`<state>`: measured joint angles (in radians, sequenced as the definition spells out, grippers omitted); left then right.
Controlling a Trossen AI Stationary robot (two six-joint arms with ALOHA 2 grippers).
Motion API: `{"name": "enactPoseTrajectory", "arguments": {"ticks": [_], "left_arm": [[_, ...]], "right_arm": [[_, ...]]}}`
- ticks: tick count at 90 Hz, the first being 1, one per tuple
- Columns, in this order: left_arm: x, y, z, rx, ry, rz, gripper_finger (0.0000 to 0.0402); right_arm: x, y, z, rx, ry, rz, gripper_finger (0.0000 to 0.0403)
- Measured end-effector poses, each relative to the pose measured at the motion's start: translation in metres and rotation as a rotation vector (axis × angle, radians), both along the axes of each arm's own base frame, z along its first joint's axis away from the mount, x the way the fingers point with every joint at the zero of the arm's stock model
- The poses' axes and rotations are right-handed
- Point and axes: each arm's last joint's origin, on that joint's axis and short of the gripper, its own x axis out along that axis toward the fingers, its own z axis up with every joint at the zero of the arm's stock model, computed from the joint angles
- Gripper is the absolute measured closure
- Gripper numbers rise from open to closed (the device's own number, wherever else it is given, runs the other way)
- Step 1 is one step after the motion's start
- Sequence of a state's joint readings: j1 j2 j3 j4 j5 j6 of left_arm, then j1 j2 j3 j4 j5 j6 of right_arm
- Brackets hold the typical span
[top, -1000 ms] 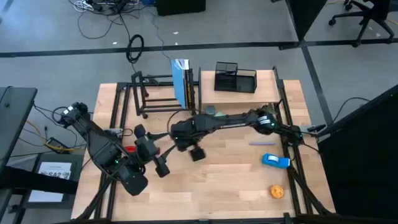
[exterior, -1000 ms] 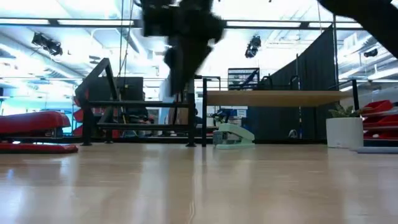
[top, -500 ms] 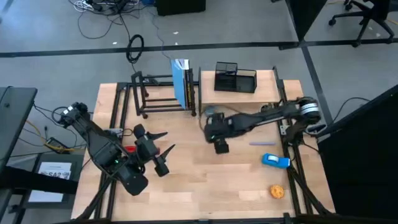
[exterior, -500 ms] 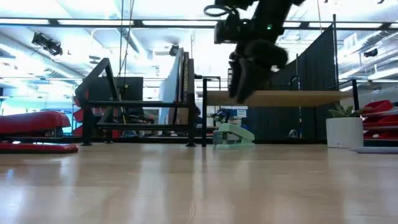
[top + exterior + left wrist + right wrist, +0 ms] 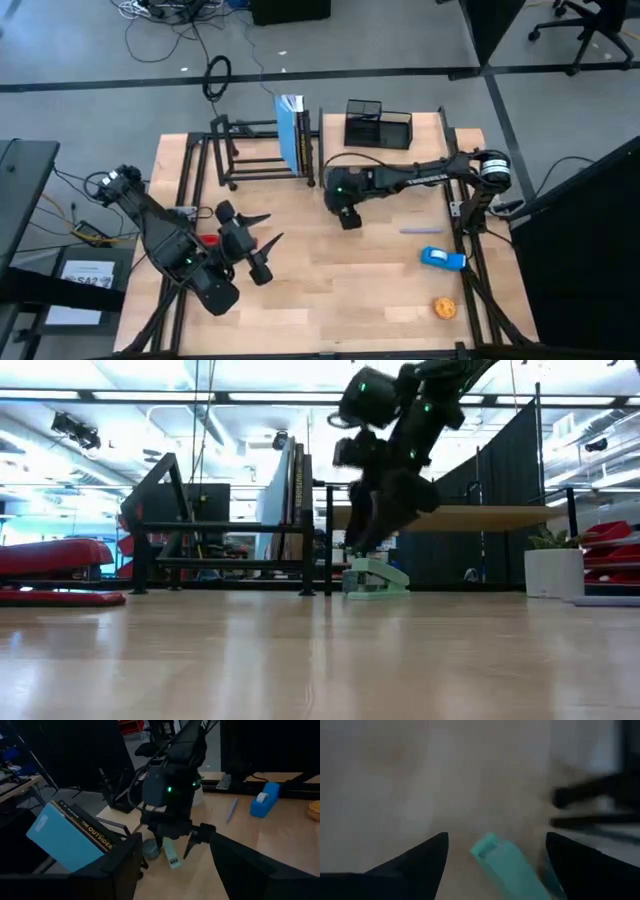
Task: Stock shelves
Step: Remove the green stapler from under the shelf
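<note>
Mint-green stapler (image 5: 507, 861) lies directly under my right gripper (image 5: 173, 839), fingers spread, straddling its long axis; left gripper (image 5: 262, 232) spread, farther off.

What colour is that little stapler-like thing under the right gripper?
Mint green stapler, clearest in the right wrist view.

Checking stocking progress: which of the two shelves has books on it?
The black metal-tube rack: blue books stand upright at its end beside the wood-board shelf, whose top carries just a mesh organizer.
</note>
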<state>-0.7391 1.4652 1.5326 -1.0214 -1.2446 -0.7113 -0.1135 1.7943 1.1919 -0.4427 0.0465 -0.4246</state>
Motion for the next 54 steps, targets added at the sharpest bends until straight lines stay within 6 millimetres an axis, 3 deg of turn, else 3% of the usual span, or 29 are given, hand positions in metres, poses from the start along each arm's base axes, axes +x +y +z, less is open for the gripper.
{"name": "enactPoseTrajectory", "arguments": {"ticks": [7, 30, 41, 54], "left_arm": [[0.002, -0.002, -0.003, 0.007, 0.008, 0.0, 0.0188], [0.008, -0.006, -0.01, 0.02, 0.028, 0.0, 0.0188], [0.009, -0.006, -0.01, 0.015, 0.028, 0.0, 0.0188], [0.009, -0.005, -0.01, 0.016, 0.029, 0.003, 0.0188]], "right_arm": [[0.002, 0.0, -0.011, -0.03, 0.04, 0.02, 0.0099], [-0.002, 0.002, -0.02, -0.063, 0.126, 0.021, 0.0099], [-0.016, 0.021, -0.015, -0.011, 0.274, 0.083, 0.01], [-0.044, 0.054, 0.008, 0.075, 0.44, 0.095, 0.0111]]}}
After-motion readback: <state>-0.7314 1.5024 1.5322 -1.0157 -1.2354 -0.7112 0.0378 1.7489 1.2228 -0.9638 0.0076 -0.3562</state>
